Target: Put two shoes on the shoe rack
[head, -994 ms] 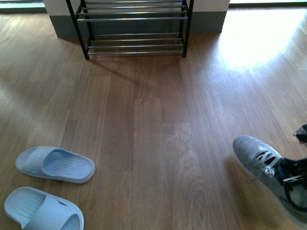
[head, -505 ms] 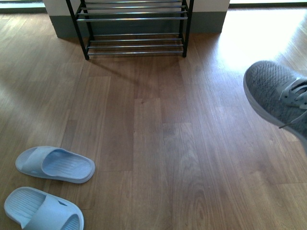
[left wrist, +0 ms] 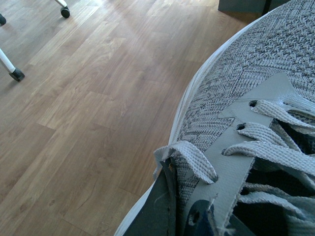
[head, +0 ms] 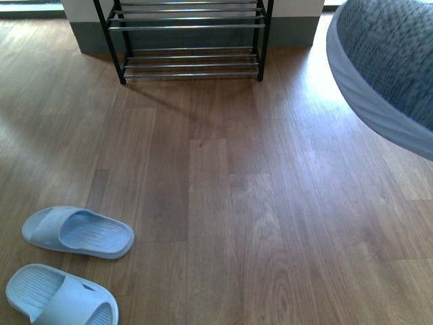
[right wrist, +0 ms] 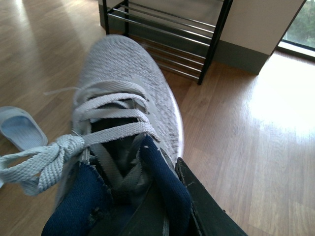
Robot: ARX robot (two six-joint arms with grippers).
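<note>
One grey knit shoe (right wrist: 123,78) with white laces hangs above the wooden floor, its toe pointing toward the shoe rack (right wrist: 172,29). My right gripper (right wrist: 170,206) is shut on its navy-lined collar, one dark finger (right wrist: 206,206) outside the heel side. In the front view this shoe (head: 385,61) fills the upper right, close to the camera, and the black-framed shoe rack (head: 189,27) with chrome rods stands at the far wall. My left gripper (left wrist: 177,211) is shut on the other shoe (left wrist: 236,88) at its lace edge, held over the floor.
Two light-blue slippers (head: 78,231) (head: 61,298) lie on the floor at the near left; one slipper (right wrist: 19,128) shows in the right wrist view. White legs on black castors (left wrist: 11,69) stand beyond the left shoe. Sunlight glares on the floor at the far right.
In the front view the shoe has risen from the lower right to the upper right and come much closer to the camera. Rack and slippers have not moved.
</note>
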